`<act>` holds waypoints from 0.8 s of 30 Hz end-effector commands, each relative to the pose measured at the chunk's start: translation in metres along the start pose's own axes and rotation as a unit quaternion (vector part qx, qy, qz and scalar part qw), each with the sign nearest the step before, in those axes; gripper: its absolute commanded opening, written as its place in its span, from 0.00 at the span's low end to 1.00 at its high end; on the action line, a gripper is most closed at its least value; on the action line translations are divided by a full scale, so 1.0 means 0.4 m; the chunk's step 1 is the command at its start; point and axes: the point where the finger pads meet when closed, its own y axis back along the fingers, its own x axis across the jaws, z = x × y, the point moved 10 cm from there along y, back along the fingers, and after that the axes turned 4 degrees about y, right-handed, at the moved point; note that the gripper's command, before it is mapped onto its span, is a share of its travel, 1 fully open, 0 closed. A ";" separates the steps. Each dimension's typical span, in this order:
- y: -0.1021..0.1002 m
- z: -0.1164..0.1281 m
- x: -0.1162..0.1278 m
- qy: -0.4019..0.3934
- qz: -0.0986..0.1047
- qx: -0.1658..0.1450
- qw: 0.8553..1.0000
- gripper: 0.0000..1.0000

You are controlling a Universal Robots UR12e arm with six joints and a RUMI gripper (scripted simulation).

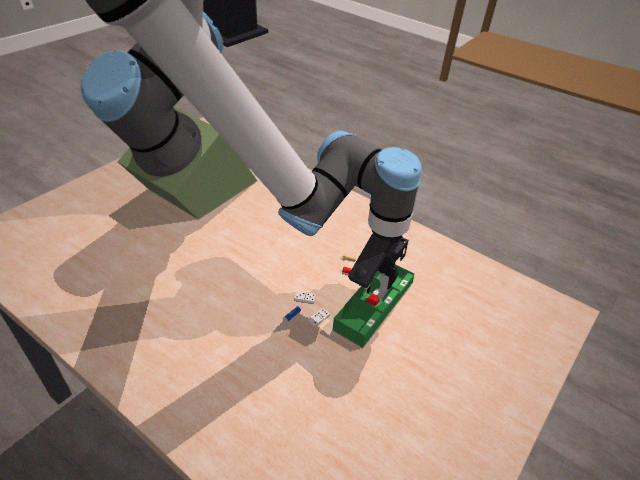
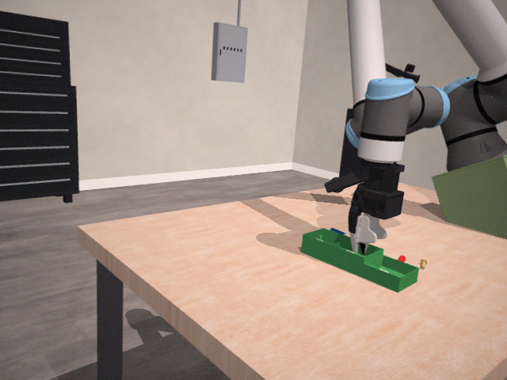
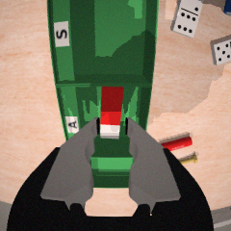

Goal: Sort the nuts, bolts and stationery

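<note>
Wrist view: claw (image 1: pixel 381 295) (image 2: pixel 359 251) (image 3: pixel 113 118) slightly apart, low centre of frame; red-and-white eraser (image 1: pixel 372 299) (image 3: pixel 112 103) loose between fingertips, inside bin A (image 1: pixel 381 311) (image 2: pixel 352 261) (image 3: pixel 139 101), long axis running up-frame.

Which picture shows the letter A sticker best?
The wrist view, because there you can read the A sticker clearly. The top view shows small white stickers, but their letters are too tiny to read. The exterior view shows no readable A.
</note>
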 end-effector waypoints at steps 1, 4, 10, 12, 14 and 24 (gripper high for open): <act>0.019 0.000 -0.001 0.000 -0.001 0.000 1.000 0.18; 0.029 0.000 -0.001 0.000 -0.001 0.000 1.000 0.18; 0.042 0.000 -0.001 0.000 -0.001 0.000 1.000 0.18; 0.049 0.000 -0.001 0.000 -0.001 0.000 1.000 0.18; 0.056 0.000 -0.001 0.000 -0.001 0.000 1.000 0.18; 0.111 0.000 -0.001 0.000 -0.001 0.000 1.000 0.18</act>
